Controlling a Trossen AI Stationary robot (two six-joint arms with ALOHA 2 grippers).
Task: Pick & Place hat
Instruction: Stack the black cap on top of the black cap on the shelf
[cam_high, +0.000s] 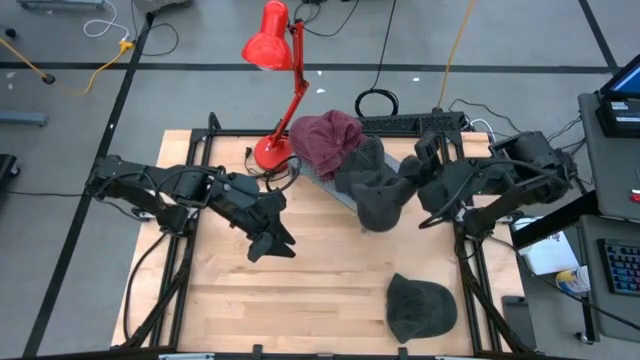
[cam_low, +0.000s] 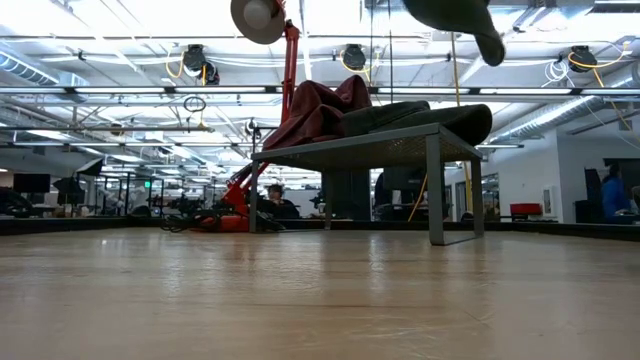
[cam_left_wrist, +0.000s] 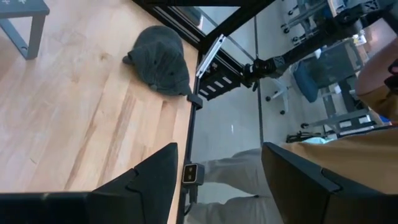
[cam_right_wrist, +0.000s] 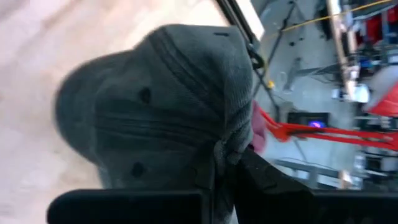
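The right end effector (cam_high: 408, 172) is clamped on a dark grey hat (cam_high: 378, 200), which hangs from it above the worktop (cam_high: 330, 270), clear of the wood; the right wrist view shows the fingers pinching the cloth at the hat's edge, with the crown bulging out in front of them. The hat dangles just in front of the small grey metal rack (cam_low: 400, 140) at the back of the worktop, and its long axis runs roughly from the rack toward the front edge. A second dark hat (cam_high: 421, 306) already lies flat near the front right corner of the worktop, well apart from the held one and on the right arm's own side, so the right arm is plainly the nearer one for setting the carried hat down; I judge that the rack is where it can go. The left end effector (cam_high: 270, 240) hovers over the middle-left of the worktop with its fingers spread and nothing between them. On the rack a dark red garment or hat (cam_high: 325, 140) is heaped beside more dark cloth, next to the base of a red desk lamp (cam_high: 275, 60).
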